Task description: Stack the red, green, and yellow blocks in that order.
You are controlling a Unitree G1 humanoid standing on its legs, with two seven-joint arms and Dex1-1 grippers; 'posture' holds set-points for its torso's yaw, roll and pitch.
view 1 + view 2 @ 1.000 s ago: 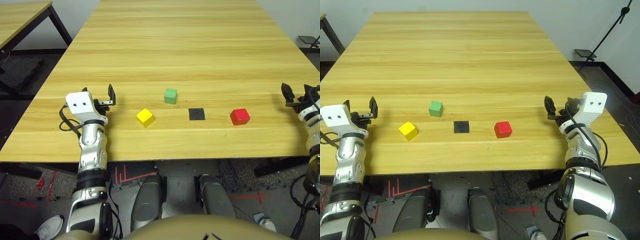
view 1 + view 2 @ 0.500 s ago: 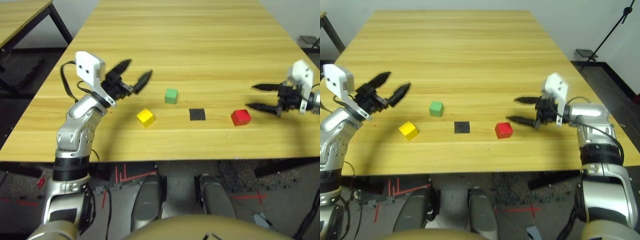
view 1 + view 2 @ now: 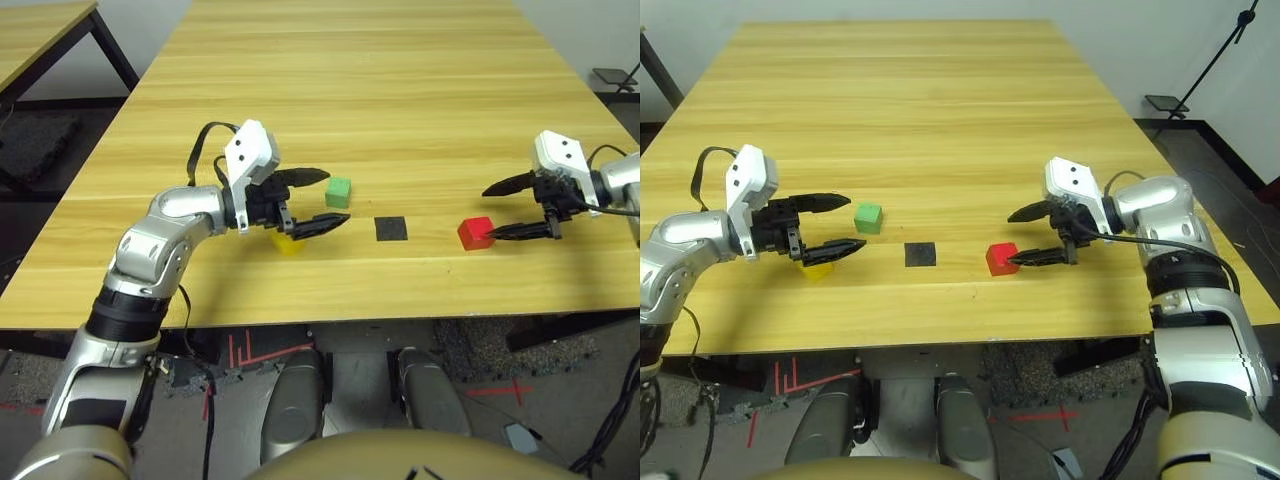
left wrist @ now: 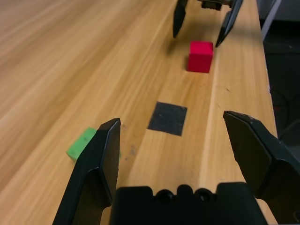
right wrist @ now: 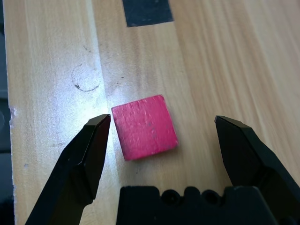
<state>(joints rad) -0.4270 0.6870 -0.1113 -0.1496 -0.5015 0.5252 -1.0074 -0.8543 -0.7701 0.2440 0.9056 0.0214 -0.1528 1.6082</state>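
Note:
The red block [image 3: 474, 233] lies near the table's front right, and my right gripper [image 3: 487, 214] is open with its fingertips at either side of it; the right wrist view has the red block [image 5: 145, 126] between the two fingers. My left gripper [image 3: 335, 197] is open and hovers well above the yellow block [image 3: 288, 241], which it partly hides. Its tips are higher than the green block [image 3: 339, 192]. In the left wrist view the green block [image 4: 84, 143] sits beside one finger, partly behind it. All three blocks rest apart on the wood.
A flat black square patch [image 3: 391, 228] lies on the wooden table [image 3: 380, 80] between the green and red blocks. The table's front edge [image 3: 350, 315] runs just below the blocks. A second table [image 3: 40, 30] stands at the far left.
Both arms have swung inward. The left gripper moved right and up over the yellow block; the right gripper closed in until its open fingers flank the red block. The blocks stayed put.

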